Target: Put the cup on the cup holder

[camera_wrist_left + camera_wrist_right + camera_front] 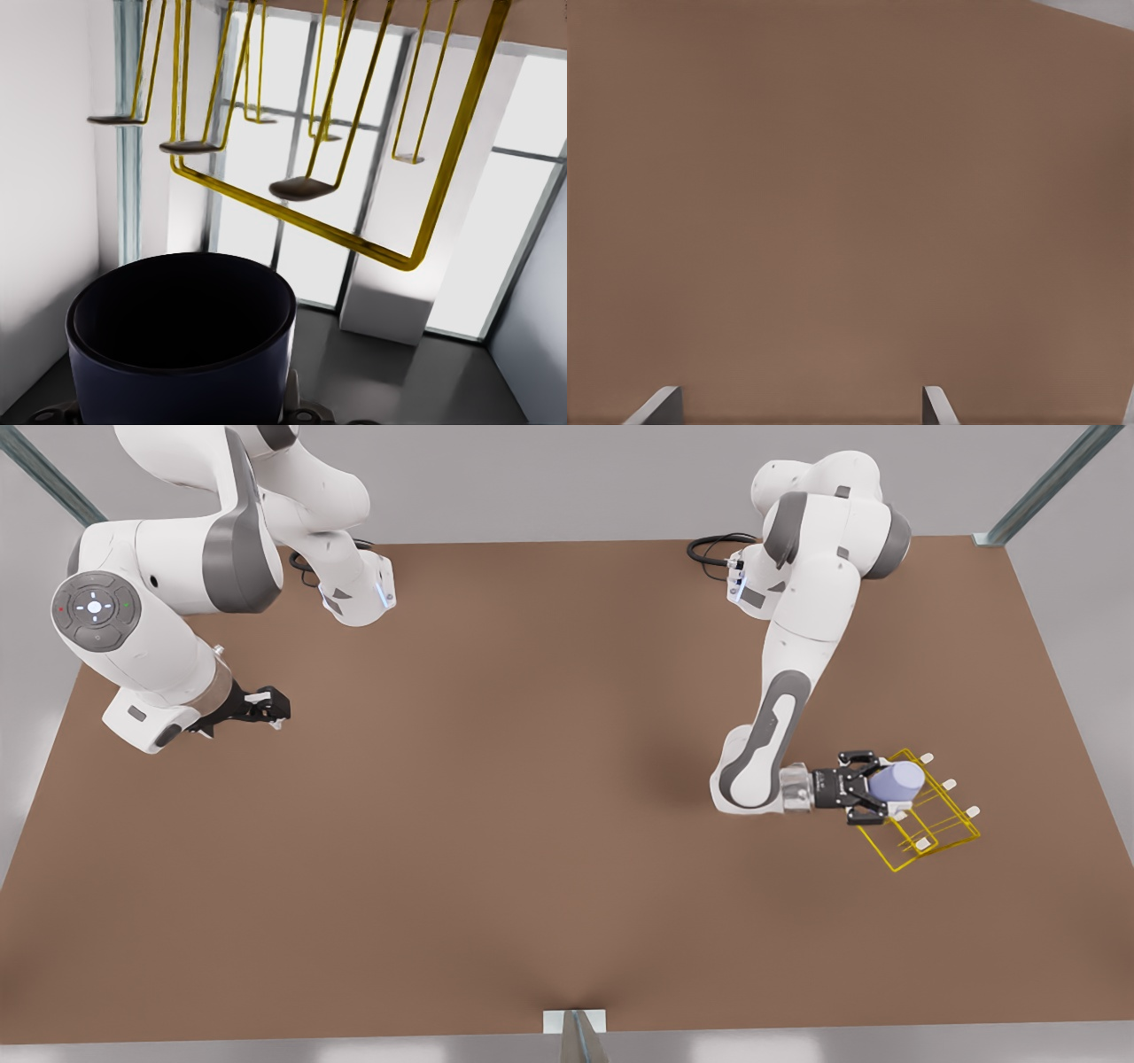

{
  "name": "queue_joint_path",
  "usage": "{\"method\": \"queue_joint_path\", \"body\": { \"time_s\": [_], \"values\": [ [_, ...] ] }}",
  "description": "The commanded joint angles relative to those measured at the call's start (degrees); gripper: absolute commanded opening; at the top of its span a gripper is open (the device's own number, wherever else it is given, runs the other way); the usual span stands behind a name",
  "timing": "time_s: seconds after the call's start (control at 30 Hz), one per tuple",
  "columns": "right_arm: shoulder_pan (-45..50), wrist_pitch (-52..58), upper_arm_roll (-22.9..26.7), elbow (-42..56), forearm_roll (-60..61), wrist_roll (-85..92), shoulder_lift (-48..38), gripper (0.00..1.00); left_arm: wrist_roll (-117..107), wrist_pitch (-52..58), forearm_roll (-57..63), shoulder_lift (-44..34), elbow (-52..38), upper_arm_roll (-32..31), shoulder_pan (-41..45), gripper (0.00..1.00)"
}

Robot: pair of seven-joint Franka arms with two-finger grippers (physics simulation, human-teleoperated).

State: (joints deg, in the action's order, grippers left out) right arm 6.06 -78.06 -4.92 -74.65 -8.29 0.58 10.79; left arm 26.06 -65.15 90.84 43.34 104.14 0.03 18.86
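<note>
Cup (182, 341) gripped in left claw (870, 786), mouth facing holder (926, 815) prongs. Risk: off-centre rim strikes a white cap, shoving holder along counter (532, 779). Right claw (266, 707) waits, open.

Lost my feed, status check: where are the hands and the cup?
Left hand shut on cup, held over cup holder, not yet on a prong. Right hand open, waiting over the table. Nothing in the way.
</note>
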Motion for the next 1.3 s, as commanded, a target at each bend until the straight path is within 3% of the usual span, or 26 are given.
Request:
{"method": "queue_joint_path", "body": {
  "time_s": [0.0, 0.9, 1.27],
  "values": [
    [0.01, 0.01, -0.09, 0.03, 0.03, -0.05, -0.07, 1.0, -6.11, 0.12, 0.21, -0.1, 0.63, 0.06, -0.05, 0.85],
    [0.01, 0.01, -0.09, 0.2, 0.03, -0.05, 0.37, 1.0, -12.09, -2.08, -0.14, 4.48, -1.22, 0.15, -1.81, 0.85],
    [-0.52, -0.51, 0.17, 0.64, 0.03, -0.23, 1.78, 1.0, -9.98, -1.11, 0.03, 2.98, -1.22, 0.15, -1.81, 0.85]
  ]
}}
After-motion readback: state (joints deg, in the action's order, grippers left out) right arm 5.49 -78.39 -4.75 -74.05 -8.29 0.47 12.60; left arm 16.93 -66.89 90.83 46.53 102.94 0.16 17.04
